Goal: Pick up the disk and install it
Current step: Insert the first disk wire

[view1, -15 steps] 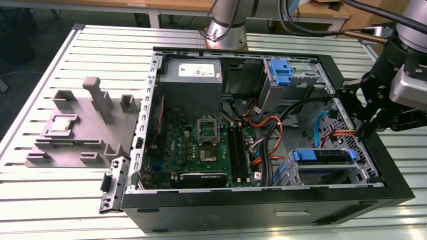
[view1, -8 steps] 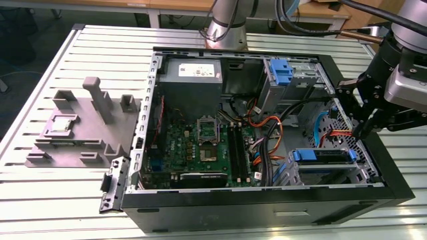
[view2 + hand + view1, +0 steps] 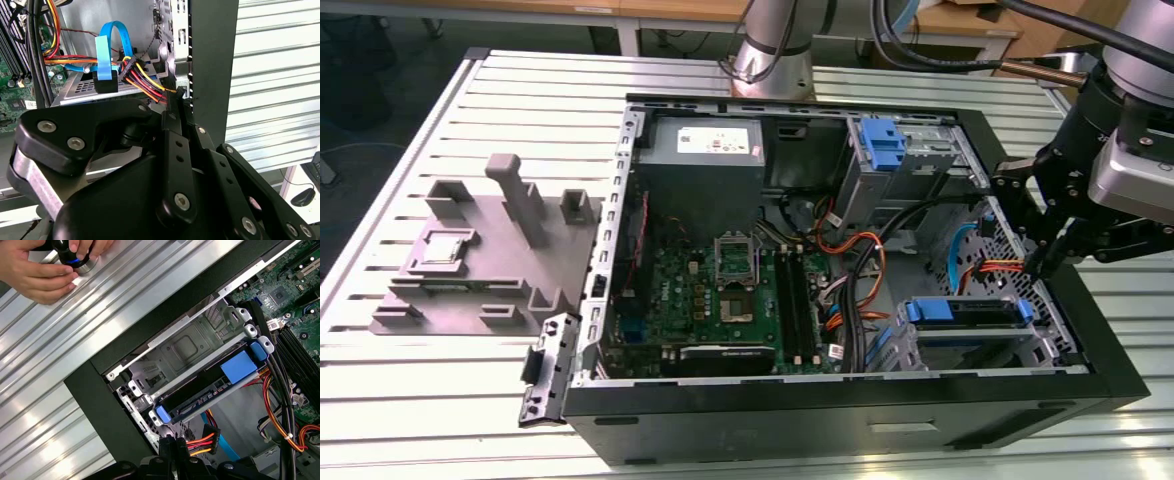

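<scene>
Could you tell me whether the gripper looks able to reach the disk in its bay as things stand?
Probably yes. The disk sits in its bay near the open case's front corner with nothing over it. The gripper hangs just beside it at the case wall; the orange, red and blue cables run close by.

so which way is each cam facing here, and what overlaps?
Exterior view: off-arm, looking down on the open computer case, arm and gripper over its right wall.
Second wrist view: rides behind the gripper, facing the power connector.
First wrist view: looks down on the disk in its bay; a person's hand on the table.
Both wrist views share the connector.
</scene>
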Controlling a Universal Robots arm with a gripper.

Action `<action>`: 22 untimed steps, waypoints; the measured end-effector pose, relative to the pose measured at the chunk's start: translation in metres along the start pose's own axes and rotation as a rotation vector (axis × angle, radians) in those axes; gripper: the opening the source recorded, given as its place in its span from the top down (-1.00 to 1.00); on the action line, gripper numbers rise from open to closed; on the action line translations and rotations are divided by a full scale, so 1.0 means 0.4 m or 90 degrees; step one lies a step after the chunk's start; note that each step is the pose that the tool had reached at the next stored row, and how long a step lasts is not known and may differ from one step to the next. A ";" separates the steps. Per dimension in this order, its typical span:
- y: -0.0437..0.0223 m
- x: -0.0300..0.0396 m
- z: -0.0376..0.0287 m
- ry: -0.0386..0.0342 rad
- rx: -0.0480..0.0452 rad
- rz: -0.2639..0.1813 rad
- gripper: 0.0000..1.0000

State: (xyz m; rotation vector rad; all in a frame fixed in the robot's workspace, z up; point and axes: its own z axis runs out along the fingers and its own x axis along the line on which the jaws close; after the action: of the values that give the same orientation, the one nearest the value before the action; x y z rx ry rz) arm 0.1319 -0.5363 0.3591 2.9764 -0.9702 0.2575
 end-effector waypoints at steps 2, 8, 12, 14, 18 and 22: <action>0.000 0.000 0.000 0.0000 0.0000 0.000 0.67; 0.000 -0.001 0.002 0.0024 -0.0072 0.044 0.67; 0.000 -0.001 0.003 0.0047 -0.0144 0.089 0.67; 0.000 -0.001 0.004 0.0059 -0.0181 0.113 0.67; 0.000 -0.001 0.005 0.0082 -0.0253 0.158 0.67; 0.000 -0.001 0.007 0.0106 -0.0326 0.205 0.67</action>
State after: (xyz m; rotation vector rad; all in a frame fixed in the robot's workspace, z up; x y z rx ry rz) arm 0.1318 -0.5363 0.3564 2.7559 -1.4278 0.2519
